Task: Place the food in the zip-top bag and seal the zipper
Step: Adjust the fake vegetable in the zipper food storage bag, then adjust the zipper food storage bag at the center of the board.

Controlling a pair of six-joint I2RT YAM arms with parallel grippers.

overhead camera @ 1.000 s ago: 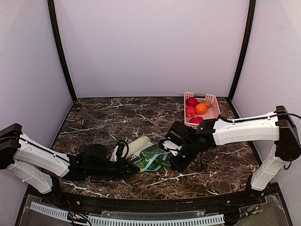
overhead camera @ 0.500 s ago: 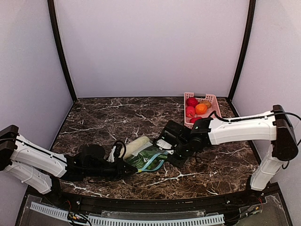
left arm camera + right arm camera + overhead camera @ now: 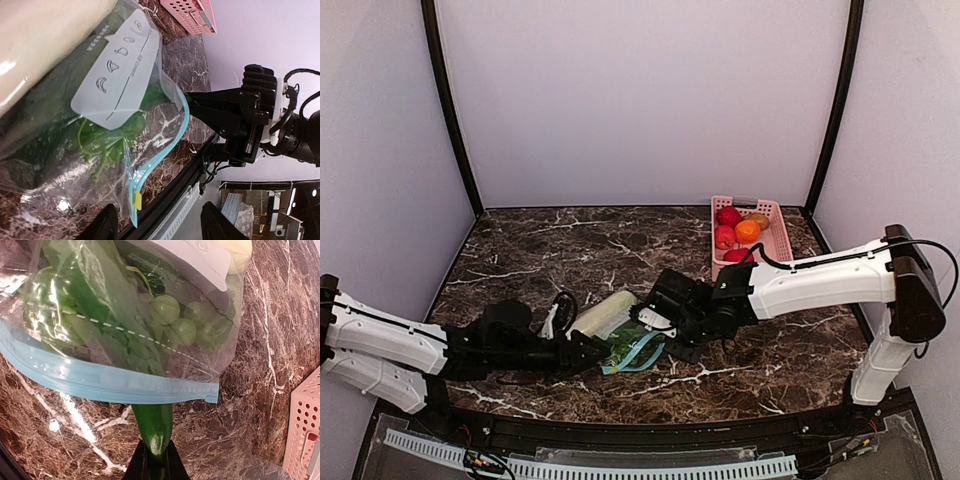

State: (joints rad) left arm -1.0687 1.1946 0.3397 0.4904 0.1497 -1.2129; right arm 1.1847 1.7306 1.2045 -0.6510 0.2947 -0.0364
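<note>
Right hand [image 3: 152, 464] pinches the pepper [image 3: 154, 427] poking into the zip-top bag [image 3: 125, 315]; left hand [image 3: 160, 225], earlier clamped, now gapes beside it.

Grapes [image 3: 176, 320] inside bag [image 3: 60, 340]; pepper [image 3: 153, 429] half out

Dark brown marble table [image 3: 570, 250], white veins running all over it. The zip-top bag [image 3: 125, 315] is clear and glinting, with a dashed white line printed across it. Its zipper [image 3: 110, 382] is a teal-blue band with a tiny yellow tag [image 3: 135, 200], and the label patch [image 3: 115, 85] is milky white. Pale green grapes [image 3: 167, 307], bright leafy greens [image 3: 100, 140], a cream-white gourd [image 3: 45, 45], and the pepper [image 3: 152, 427] a deep glossy green. At the table's far right corner, a pink basket [image 3: 782, 240] shows a red fruit [image 3: 728, 215] and an orange one [image 3: 748, 231].
</note>
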